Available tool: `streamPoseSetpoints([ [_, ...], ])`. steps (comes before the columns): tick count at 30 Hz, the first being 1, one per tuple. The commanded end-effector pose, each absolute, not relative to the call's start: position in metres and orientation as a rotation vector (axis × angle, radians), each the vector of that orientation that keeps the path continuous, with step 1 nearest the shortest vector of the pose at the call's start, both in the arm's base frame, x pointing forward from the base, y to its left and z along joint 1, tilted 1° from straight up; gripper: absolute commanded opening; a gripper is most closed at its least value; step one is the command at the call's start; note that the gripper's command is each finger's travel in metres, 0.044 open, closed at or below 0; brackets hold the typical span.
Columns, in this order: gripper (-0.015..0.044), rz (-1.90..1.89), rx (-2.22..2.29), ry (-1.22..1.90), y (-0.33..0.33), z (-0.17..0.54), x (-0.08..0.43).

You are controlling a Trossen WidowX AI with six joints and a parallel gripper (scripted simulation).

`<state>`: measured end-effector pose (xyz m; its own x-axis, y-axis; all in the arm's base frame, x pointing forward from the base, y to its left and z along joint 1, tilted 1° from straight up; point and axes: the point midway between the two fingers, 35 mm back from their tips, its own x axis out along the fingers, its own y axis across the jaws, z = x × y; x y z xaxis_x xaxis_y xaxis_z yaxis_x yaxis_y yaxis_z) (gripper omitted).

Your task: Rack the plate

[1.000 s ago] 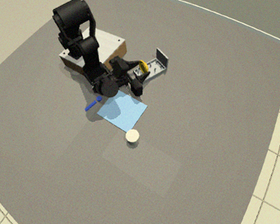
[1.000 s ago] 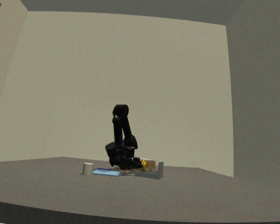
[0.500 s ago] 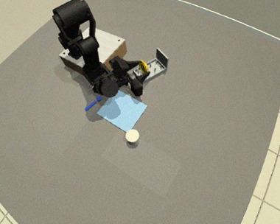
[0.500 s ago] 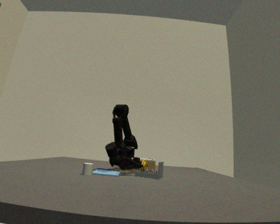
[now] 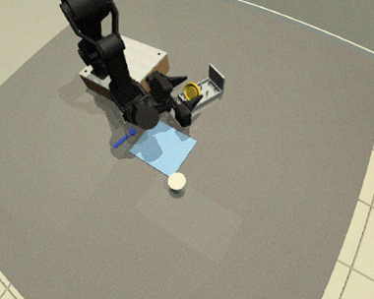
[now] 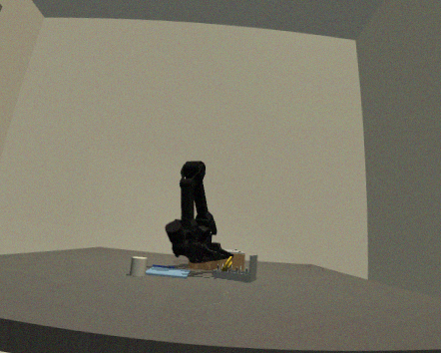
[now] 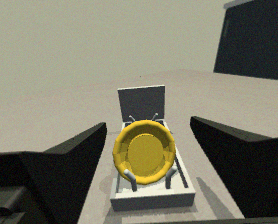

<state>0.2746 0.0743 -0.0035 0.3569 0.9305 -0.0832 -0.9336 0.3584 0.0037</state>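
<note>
The yellow plate (image 5: pixel 191 91) (image 6: pixel 227 262) (image 7: pixel 145 152) stands on edge in the grey dish rack (image 5: pixel 216 77) (image 6: pixel 253 268) (image 7: pixel 150 201), leaning somewhat in the exterior view. In the wrist view it is behind the nearest pair of rails and in front of a farther pair; its lower edge is low between them. My gripper (image 5: pixel 194 87) (image 7: pixel 148 123) is open. Its fingers are spread on both sides of the plate, with a visible gap on each side in the wrist view. The exact slot under the plate's lower edge is partly hidden.
The rack's tall end panel (image 7: pixel 142 102) rises beyond the plate. A light blue mat (image 5: pixel 171 147) (image 6: pixel 167 272), a blue utensil (image 5: pixel 120 141) and a white cylinder (image 5: pixel 176 181) (image 6: pixel 139 266) lie or stand nearby. The arm's box-like base (image 5: pixel 146 56) is behind.
</note>
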Motion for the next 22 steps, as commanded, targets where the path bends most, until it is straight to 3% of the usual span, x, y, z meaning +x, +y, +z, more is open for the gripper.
streamPoseSetpoints([
  [1,0.0400,1.206,-0.068,0.062,0.072,0.029,0.283],
  [10,0.0400,1.214,-0.061,0.074,0.073,0.096,0.281],
  [22,0.0400,1.164,-0.037,0.188,0.069,0.096,0.293],
])
